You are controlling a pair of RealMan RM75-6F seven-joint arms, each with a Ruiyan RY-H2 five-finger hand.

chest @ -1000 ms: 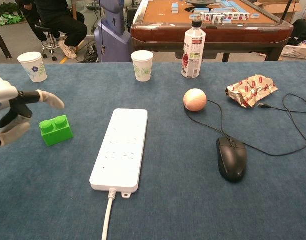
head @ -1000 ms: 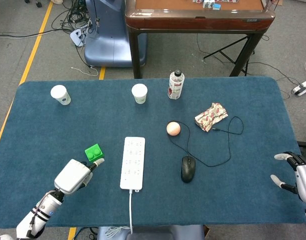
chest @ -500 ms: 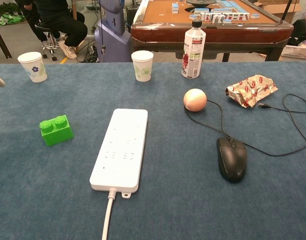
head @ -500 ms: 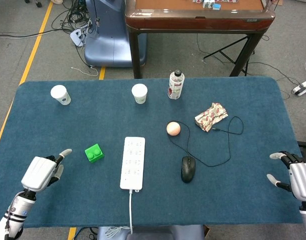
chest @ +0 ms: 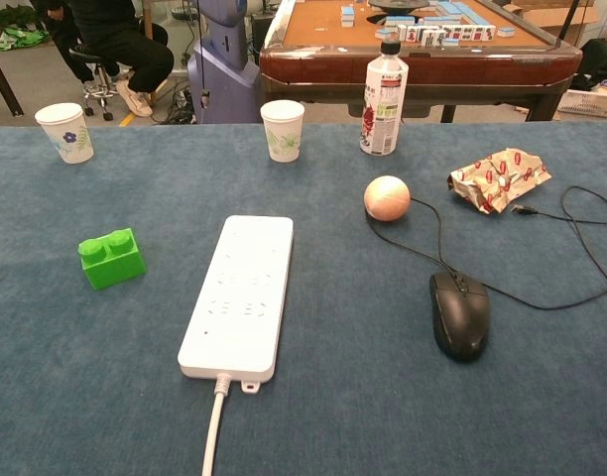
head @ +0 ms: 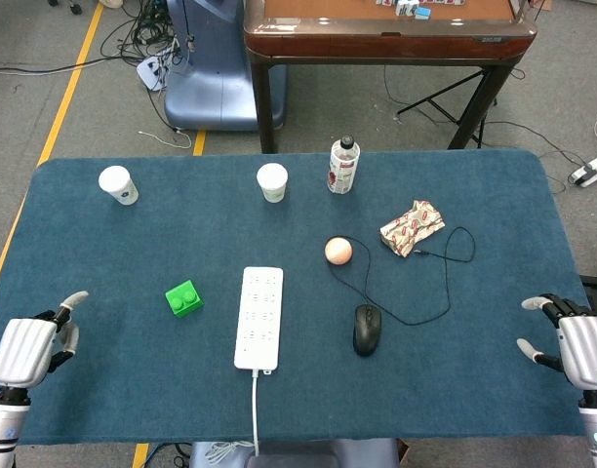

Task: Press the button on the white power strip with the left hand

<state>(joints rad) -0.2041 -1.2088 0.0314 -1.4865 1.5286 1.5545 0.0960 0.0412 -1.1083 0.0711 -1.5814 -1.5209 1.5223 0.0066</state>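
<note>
On the table (head: 455, 390), power strip (head: 259, 317) lies well right of left robot hand (head: 27, 348).

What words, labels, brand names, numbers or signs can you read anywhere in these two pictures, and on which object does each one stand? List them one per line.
No text can be read for certain.
Bottle: red and white label, print too small and blurred.
Crumpled wrapper: red marks, not readable.
Left paper cup: a floral motif, no words.
Middle paper cup: a green pattern, no words.
White power strip: no readable marking.
Tiles on the far brown table: too small.
</note>
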